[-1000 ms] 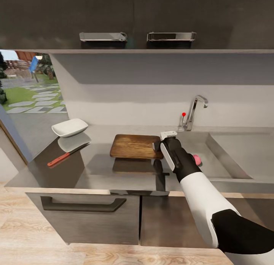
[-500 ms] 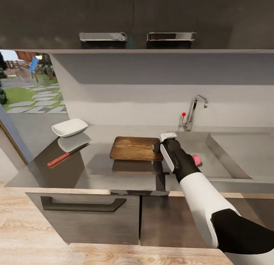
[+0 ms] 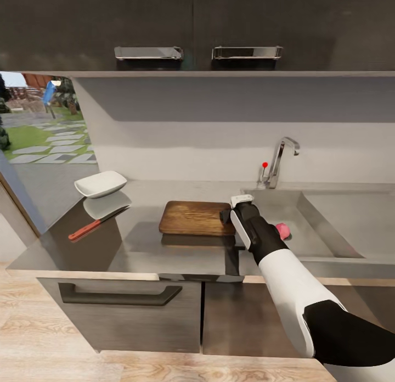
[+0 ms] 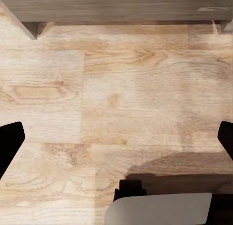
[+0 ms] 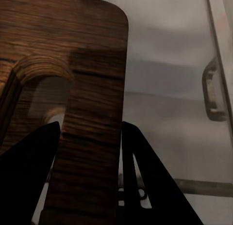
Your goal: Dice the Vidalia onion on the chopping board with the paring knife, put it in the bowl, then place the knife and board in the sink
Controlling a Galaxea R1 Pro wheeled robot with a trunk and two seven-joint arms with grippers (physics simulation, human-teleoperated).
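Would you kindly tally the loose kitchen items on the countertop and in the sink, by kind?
Bowl: 1
Paring knife: 1
Chopping board: 1
Vidalia onion: 1
Total: 4

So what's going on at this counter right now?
The right tool is clamped on the near right edge of the chopping board, which the right wrist view shows between its fingers. The Vidalia onion sits in the sink, not yet taken out. The paring knife and bowl lie off to the left on the countertop. The left tool hangs open over the wooden floor.
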